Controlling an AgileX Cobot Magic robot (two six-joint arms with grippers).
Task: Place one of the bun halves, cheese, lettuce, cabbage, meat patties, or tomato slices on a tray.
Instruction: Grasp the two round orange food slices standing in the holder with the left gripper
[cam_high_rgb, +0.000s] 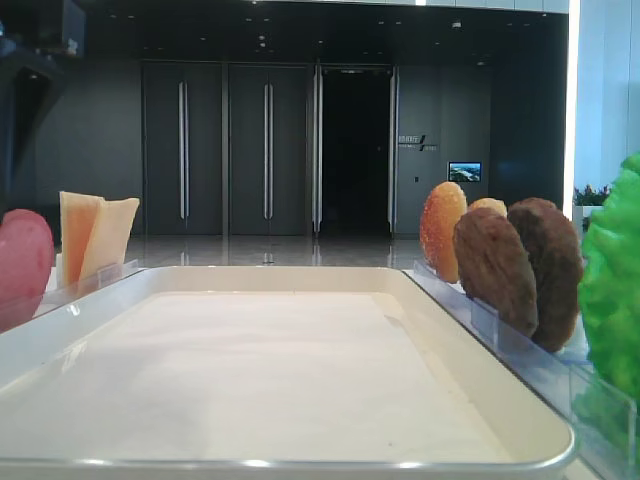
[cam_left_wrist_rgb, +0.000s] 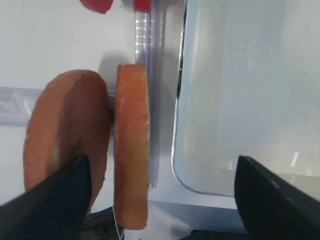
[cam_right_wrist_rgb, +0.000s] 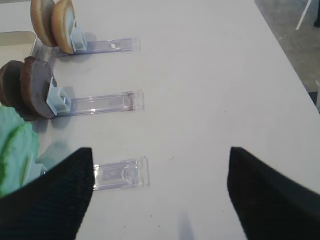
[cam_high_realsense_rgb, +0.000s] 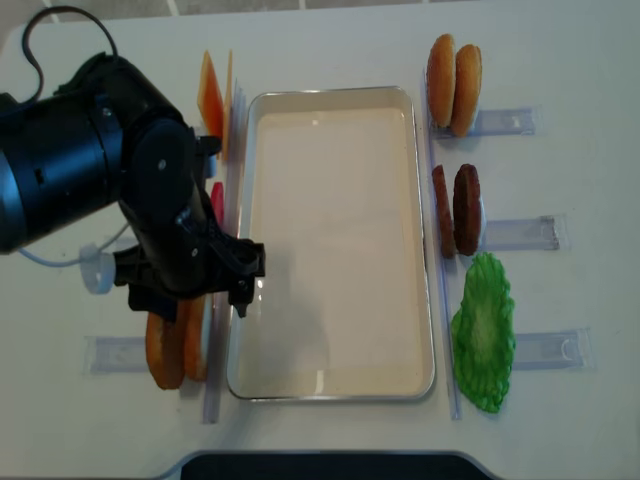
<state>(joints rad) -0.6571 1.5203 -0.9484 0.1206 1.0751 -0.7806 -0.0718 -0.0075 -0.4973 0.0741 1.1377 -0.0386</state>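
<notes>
Left pincer (cam_left_wrist_rgb: 160, 200) wide open, empty, above bun halves (cam_left_wrist_rgb: 132, 150).

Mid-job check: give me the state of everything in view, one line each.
Tray: nothing on it.
Left gripper: open, above the bun halves, holding nothing.
Bun halves: four, on edge in their racks, two left and two right of the tray.
Right gripper: open, holding nothing.
Patties: two, on edge in their rack.
Lettuce: right of the tray.
Cheese: upright.
</notes>
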